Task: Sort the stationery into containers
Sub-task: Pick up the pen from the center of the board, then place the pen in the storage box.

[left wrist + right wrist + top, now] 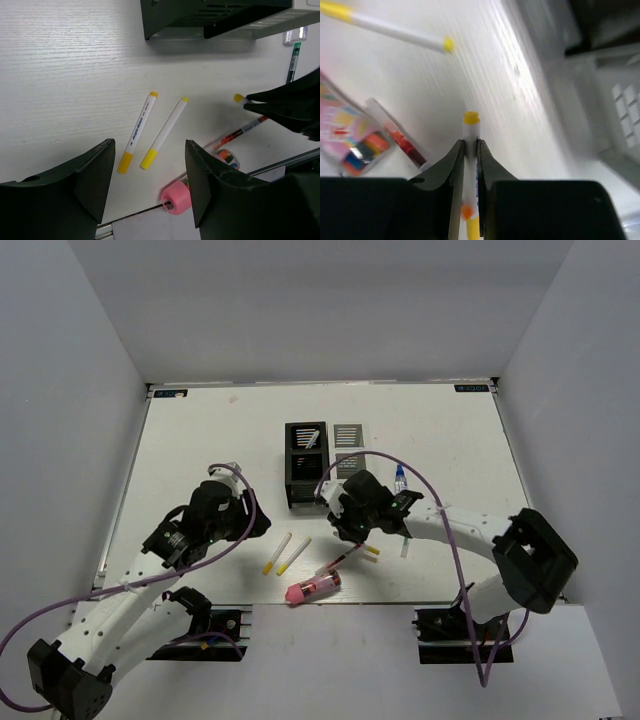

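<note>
Right fingers (pixel 461 156): clenched on a white marker (pixel 471 131), with its yellow tip poking out past the tips. They sit mid-table, a little toward the near edge. Just ahead, the black box (pixel 301 494) and white box (pixel 348 432) stand joined side by side toward the far edge. Cannot tell whether the marker is clear of the table (pixel 200 440).

Left fingers (pixel 202 172): released, spread wide and grasping nothing. They hover over two markers (pixel 166 131) lying side by side toward the near edge.

Loose items: a red pen (pixel 243 130) lies just beside the right fingers. A pink cylinder (pixel 176 198) lies close to the near edge. A green pen (pixel 291 70) lies on the right-edge side, near the white box.

Risks, as judged from here:
- The pinch looks narrow on a round, smooth barrel, and most of the marker's length is hidden behind the fingers. It could swing or slip out on the way to a box.
- The compartments are small. A tilted marker may catch a rim or slotted wall and push the joined boxes along the table.
- The red pen lies so near the right fingers that it may get dragged or rolled off toward the near edge.
- The two arms sit close together, so if both head for the boxes together their fingers could collide.
</note>
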Available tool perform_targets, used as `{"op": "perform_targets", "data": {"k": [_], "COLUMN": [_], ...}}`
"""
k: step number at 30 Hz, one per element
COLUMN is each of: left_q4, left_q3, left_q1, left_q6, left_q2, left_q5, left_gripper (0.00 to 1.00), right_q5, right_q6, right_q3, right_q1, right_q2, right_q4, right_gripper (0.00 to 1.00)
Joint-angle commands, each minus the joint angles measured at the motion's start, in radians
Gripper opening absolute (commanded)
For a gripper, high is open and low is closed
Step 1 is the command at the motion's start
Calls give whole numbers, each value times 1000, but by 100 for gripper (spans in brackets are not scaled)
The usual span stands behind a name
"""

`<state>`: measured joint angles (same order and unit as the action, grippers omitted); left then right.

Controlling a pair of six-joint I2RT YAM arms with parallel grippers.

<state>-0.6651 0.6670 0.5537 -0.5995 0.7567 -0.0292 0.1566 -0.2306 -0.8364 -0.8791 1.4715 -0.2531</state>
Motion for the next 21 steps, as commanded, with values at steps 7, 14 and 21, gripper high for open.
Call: {"op": "perform_targets", "data": {"k": [7,14,21], "left_q4": [35,79,182], "left_q3": [-30,-67,-128], "left_q1": [3,3,3], "left_q6": [4,-5,15], "left_q2": [56,67,81], "left_q5": [58,35,26], "left_gripper": [67,66,66], "right_q5": [237,305,290], "right_q6": [-118,-128,-95], "right_q3": [-279,-556,-719], "right_q1": [-3,3,58], "right_q2": [-63,-19,122], "right_q4": [-34,30,230], "right_gripper": [0,0,0]}}
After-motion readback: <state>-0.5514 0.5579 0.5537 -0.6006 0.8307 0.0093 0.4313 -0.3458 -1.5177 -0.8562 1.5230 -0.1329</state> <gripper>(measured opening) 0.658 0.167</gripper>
